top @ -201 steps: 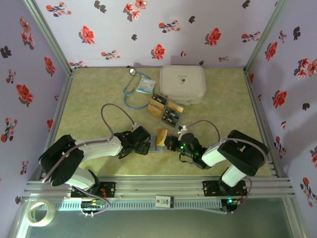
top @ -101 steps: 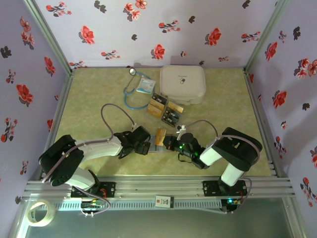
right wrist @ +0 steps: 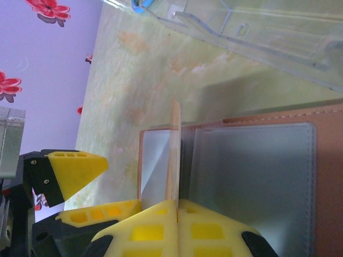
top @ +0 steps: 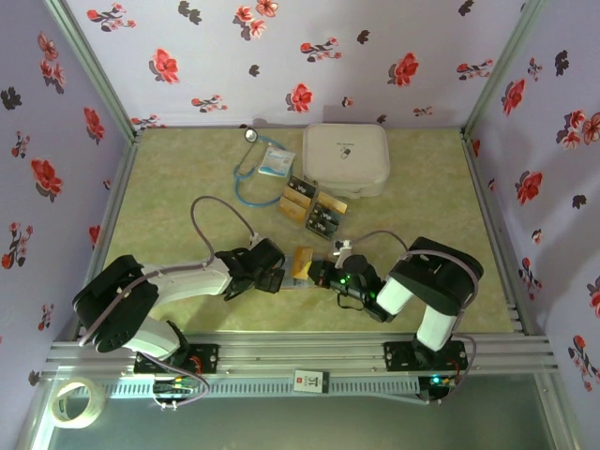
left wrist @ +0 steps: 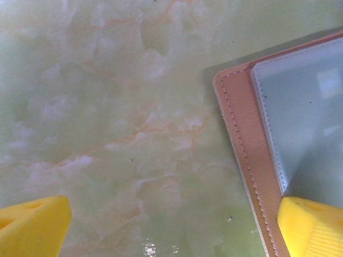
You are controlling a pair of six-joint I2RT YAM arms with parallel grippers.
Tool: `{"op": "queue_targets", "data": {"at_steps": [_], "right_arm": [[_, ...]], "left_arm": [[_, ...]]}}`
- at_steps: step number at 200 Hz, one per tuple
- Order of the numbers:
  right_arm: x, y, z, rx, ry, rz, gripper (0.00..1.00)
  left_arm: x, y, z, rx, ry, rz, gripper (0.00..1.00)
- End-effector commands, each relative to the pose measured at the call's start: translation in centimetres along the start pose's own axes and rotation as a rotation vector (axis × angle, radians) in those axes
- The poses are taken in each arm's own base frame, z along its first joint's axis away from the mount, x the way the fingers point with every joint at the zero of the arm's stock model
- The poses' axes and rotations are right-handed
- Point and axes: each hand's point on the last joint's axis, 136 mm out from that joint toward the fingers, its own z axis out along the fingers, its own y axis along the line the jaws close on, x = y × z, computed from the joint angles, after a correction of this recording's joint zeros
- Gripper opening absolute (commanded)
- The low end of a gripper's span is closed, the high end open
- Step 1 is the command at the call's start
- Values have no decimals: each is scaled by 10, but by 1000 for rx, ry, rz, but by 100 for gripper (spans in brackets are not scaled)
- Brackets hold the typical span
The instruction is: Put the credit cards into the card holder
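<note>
I grip a gold card (right wrist: pixel 174 155) edge-on in my clenched right end effector (right wrist: pixel 177 206), poised over the card holder (right wrist: pixel 328 187), near middle of the worktop (left wrist: pixel 107 107). My left end effector (left wrist: pixel 171 225) stands released at its corner. Next, I'd ease that edge into a clear pocket (right wrist: pixel 252 176).

Reaching the left arm (top: pixel 183 278) low and nearly level toward the middle, elbow folded back by its base. Holding the left jaws spread wide, yellow fingertips (left wrist: pixel 32 225) sitting at the two lower corners of the wrist view. Stretching the right arm (top: pixel 403 291) leftward from a raised, bent elbow, wrist dipping low to face the left one. Pressing the right jaws together on a thin gold card (right wrist: pixel 174 144) standing edge-on between the pads (right wrist: pixel 155 230).
</note>
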Motion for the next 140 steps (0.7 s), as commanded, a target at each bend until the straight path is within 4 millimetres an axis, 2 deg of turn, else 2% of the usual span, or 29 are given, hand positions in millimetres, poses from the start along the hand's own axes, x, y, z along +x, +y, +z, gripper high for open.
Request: {"op": "queue_targets", "data": {"at_steps": [1, 140], "right_arm": [[8, -6, -3, 5, 21, 8, 0], [25, -19, -7, 21, 83, 33, 0]], "left_arm": [[16, 10, 2, -43, 35, 24, 100], [15, 10, 2, -45, 34, 23, 100]]}}
